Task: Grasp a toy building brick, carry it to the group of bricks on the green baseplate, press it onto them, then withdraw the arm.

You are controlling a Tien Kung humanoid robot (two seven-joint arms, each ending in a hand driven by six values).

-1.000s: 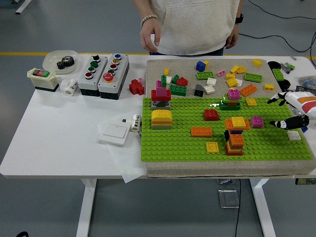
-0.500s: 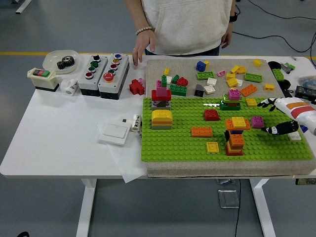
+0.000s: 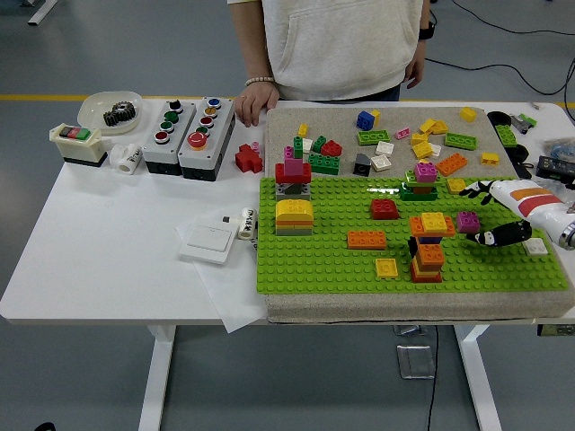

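Your right hand hovers at three o'clock over the studded green plastic baseplate, fingers spread and holding nothing, likely reaching toward the small purple square brick beside the orange-and-yellow stacked brick group.

Right hand open above green baseplate near bricks.

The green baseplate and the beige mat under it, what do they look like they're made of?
The green baseplate looks like hard moulded plastic: a regular grid of studs, an even bright colour and a slight sheen. The beige mat beneath it looks like a coarse woven or felt-like fabric, matte and speckled with soft edges, though the exact fibre cannot be told.
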